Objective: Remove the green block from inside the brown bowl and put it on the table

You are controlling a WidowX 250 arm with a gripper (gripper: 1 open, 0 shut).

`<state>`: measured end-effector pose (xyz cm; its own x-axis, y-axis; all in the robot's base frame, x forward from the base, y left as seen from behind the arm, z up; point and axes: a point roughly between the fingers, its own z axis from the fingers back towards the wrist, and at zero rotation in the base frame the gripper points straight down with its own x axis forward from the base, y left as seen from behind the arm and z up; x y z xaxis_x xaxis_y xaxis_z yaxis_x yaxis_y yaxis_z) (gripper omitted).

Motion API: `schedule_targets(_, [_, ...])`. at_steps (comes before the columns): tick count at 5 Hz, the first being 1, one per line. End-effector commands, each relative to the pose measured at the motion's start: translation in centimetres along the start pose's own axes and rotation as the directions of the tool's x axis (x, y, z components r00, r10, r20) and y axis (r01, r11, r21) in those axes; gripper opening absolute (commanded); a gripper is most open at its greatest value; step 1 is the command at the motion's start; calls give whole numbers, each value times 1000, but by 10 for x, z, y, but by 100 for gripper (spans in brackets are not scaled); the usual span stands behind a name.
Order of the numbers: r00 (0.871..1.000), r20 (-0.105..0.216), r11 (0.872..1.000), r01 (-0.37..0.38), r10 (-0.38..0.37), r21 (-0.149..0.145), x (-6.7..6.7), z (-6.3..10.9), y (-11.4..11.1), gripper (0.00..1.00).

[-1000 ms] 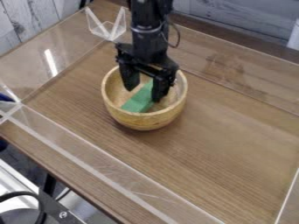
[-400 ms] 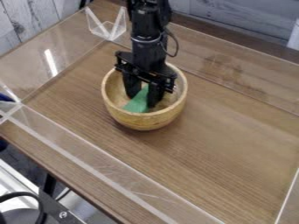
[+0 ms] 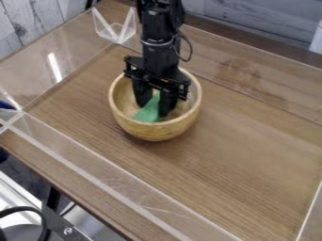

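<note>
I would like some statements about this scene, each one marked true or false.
1. The green block lies inside the brown bowl. True.
2. The pincer hangs high above the bowl. False: it reaches down into it, its fingers on either side of the block.
3. The bowl stands on the table. True.
4. The block rests on the table beside the bowl. False: it is in the bowl.
5. The bowl is tipped over. False: it stands upright.

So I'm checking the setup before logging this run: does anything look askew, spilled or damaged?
Nothing stands out. The brown bowl sits upright on the table, the green block leans inside it, and the gripper is closed around the block.
</note>
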<state>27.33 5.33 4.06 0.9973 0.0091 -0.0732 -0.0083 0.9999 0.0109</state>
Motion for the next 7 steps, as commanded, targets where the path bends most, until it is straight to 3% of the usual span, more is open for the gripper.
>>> schedule_targets(1, [996,88,1000,-3,2,9,12,27,1,0])
schedule_targets(5, [991,134,1000,0,1,-8,15,51,-6,0])
schedule_targets(7, [985,174,999,25,-20,-24,18,74,-21,0])
